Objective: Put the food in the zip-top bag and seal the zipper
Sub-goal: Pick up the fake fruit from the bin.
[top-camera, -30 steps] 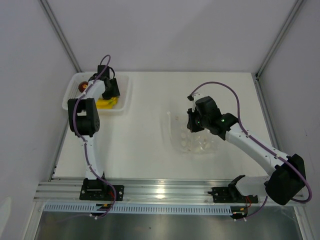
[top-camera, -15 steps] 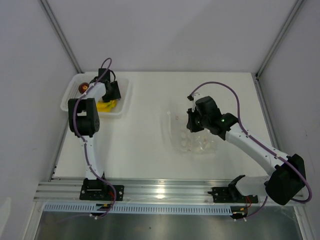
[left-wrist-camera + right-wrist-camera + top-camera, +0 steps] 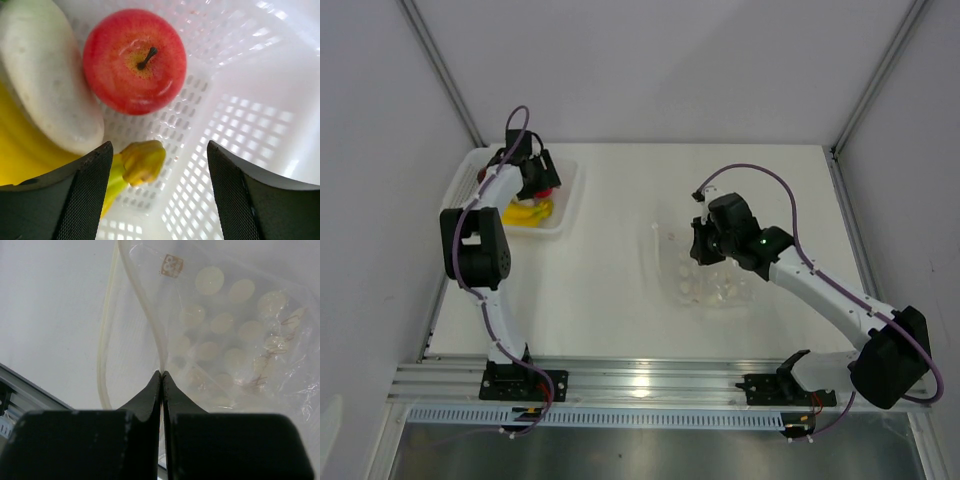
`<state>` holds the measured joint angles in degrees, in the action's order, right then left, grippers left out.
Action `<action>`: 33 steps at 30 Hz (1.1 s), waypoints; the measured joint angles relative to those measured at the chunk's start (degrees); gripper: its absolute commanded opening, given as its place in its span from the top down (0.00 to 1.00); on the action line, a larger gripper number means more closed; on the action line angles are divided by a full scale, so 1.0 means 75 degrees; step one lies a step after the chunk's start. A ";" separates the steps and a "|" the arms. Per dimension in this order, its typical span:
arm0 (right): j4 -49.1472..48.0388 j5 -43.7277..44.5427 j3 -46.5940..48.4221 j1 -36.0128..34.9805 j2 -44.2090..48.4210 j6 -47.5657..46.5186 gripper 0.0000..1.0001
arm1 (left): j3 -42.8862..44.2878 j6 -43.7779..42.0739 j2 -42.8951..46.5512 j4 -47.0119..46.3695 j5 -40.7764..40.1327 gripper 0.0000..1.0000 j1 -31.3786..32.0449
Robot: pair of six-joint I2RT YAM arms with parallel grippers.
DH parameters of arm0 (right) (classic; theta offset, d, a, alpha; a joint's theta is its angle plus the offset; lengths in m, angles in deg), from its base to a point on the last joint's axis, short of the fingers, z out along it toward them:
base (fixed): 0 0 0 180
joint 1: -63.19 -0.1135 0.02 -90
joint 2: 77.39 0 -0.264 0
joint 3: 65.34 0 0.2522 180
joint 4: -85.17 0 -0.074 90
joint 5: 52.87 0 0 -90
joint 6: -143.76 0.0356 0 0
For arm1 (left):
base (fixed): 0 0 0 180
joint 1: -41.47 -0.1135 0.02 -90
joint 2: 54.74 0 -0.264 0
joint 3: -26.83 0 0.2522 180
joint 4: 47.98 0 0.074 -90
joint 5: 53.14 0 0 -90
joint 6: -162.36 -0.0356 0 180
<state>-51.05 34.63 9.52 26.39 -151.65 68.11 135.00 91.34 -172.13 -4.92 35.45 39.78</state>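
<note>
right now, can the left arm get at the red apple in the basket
Probably yes. The left gripper is open over the white basket, and the red apple lies uncovered just ahead of it. The white radish lies close beside the apple, so a finger may nudge it.

Apple, radish, banana in basket, far left; bag on table, right.

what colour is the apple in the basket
The apple is red, yellowish around the stem; clearest in left wrist view.
</note>
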 measured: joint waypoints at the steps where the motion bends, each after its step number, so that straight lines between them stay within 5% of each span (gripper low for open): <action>1: 0.0000 0.0000 0.0000 -0.0032 -0.0009 0.0012 1.00 | 0.0000 0.0189 0.0169 0.0061 -0.0015 0.21 0.0000; 11: 0.0000 0.0038 0.0000 -0.0271 -0.0029 0.0128 1.00 | 0.0000 0.3066 0.1134 0.1113 -0.0609 0.22 0.0076; 23: 0.0003 0.0090 0.0000 -0.0379 -0.0140 0.0166 1.00 | -0.0315 0.8419 0.1137 0.3547 -0.2119 0.21 0.0568; 33: 0.0017 0.0099 -0.0160 -0.0379 -0.0163 0.0117 1.00 | -0.0318 1.0786 0.1137 0.3963 -0.2422 0.21 0.0691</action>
<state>-50.91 35.37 8.32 23.55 -152.88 68.98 132.62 172.23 -163.60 24.81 17.29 44.96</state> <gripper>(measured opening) 0.006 0.790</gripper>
